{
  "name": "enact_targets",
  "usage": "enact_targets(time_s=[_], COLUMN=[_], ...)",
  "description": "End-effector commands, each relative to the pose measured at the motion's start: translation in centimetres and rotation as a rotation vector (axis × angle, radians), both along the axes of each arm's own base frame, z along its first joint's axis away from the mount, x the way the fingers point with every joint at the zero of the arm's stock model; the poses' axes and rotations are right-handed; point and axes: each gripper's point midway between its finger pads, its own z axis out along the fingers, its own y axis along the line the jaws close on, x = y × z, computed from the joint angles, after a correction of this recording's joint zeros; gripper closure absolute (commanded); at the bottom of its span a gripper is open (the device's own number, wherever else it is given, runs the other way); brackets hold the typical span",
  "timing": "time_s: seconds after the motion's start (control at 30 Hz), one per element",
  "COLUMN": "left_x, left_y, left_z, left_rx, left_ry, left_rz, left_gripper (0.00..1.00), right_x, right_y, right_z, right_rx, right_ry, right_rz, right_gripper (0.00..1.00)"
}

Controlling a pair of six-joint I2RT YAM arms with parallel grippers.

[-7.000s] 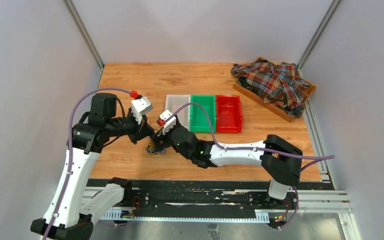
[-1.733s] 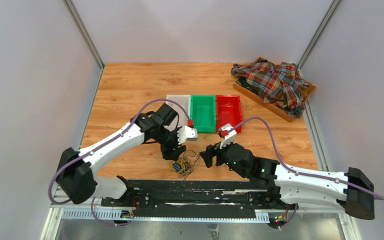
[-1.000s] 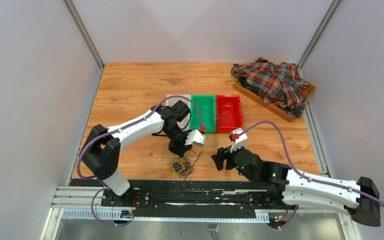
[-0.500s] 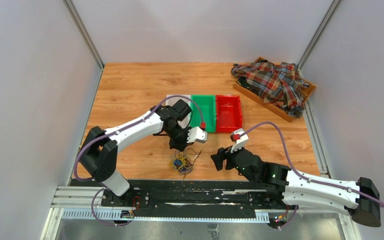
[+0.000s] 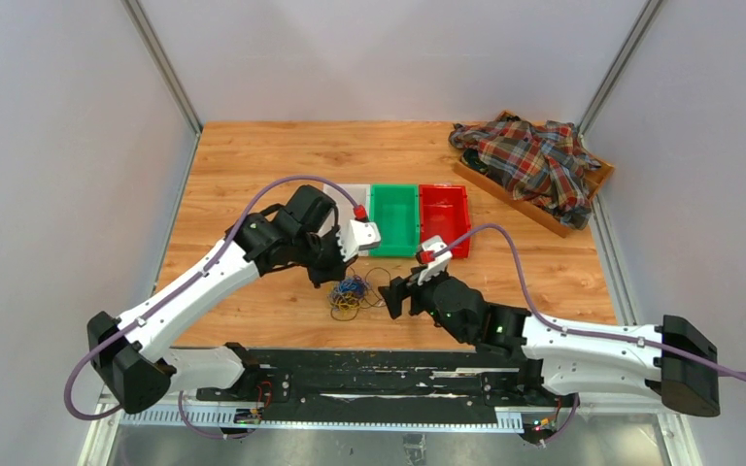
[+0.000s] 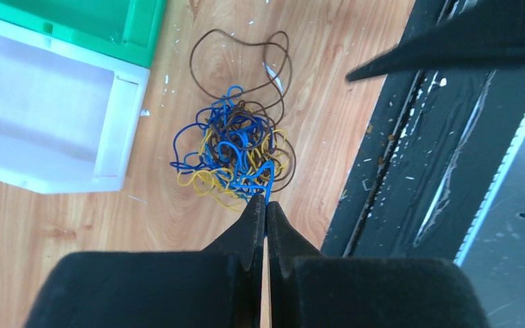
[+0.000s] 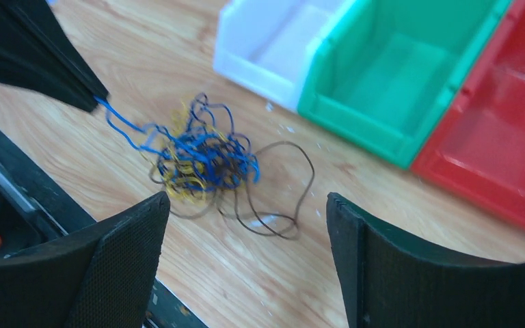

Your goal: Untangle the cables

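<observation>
Well, the cables (image 5: pixel 350 294) are a small snarl of thin blue, yellow and dark brown wire, the blue piled on top, the yellow showing through underneath, and one brown loop (image 7: pixel 312 171) trailing out wider than the rest toward the right claw. The clump lies on the wooden table (image 5: pixel 253 155), near its front edge, between the two claws.

The left claw (image 5: pixel 338 276) is pinched right down on a blue strand (image 6: pixel 269 186) at the rim of the clump; in the right wrist view that strand runs up slack and curving from the heap to its black tips. The right claw (image 5: pixel 393 296) stands wide apart, holding nothing, just beside the clump on its other side.

As for room: the black rail (image 5: pixel 398 361) runs along the front edge, close by the wires. Behind them sit three bins side by side, touching: a white bin (image 6: pixel 48 116), a green bin (image 5: pixel 393 218) and a red bin (image 5: pixel 444 221), the white and green ones nearest the clump. Beyond the bins and off to the left the wood is bare up to the walls. A plaid shirt (image 5: pixel 529 160) lies heaped on a wooden tray (image 5: pixel 505 194) in the far right corner, well apart.
</observation>
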Motion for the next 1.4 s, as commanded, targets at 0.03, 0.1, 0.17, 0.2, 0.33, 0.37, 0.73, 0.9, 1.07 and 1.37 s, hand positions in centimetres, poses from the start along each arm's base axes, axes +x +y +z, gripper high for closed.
enact_targets(time_s=[0.03,0.1,0.17,0.2,0.33,0.37,0.73,0.9,1.07,1.37], left_x=[-1.1,-1.6,-1.8,-1.9,-2.3,-2.5,-3.5,-5.1,-6.4,-5.3], left_y=[0.0,0.0,0.0,0.0,0.2,0.2,-0.1,-0.3,-0.4,-0.5], left_z=[3.4,4.1,4.6,4.8,5.7,5.9,9.1,11.0,14.0,20.2], left_rx=[-0.079,-0.095,-0.108,-0.111,-0.125,-0.127,-0.179,-0.228,-0.290,-0.366], left_ry=[0.035,0.039,0.037,0.036,0.024,0.025,0.003,0.021,0.015,-0.140], left_rz=[0.098,0.093,0.087,0.082,0.062,0.054,-0.019,-0.086,-0.141,-0.131], left_gripper=[0.99,0.99,0.99,0.99,1.00,0.99,1.00,1.00,1.00,1.00], right_x=[0.0,-0.2,-0.4,-0.4,-0.1,0.1,1.3,2.7,4.1,3.7], right_y=[4.6,5.9,6.9,7.3,8.1,8.0,9.9,10.5,11.6,13.1], right_z=[6.3,6.6,6.7,6.8,6.7,6.8,7.4,7.0,6.6,1.1], right_rx=[0.139,0.140,0.136,0.136,0.139,0.144,0.187,0.154,0.133,0.079], right_ry=[-0.126,-0.137,-0.144,-0.146,-0.150,-0.153,-0.188,-0.220,-0.254,-0.169], right_rz=[0.074,0.096,0.115,0.119,0.110,0.095,0.058,0.017,0.020,0.089], right_gripper=[0.15,0.15,0.15,0.15,0.14,0.14,0.14,0.14,0.15,0.18])
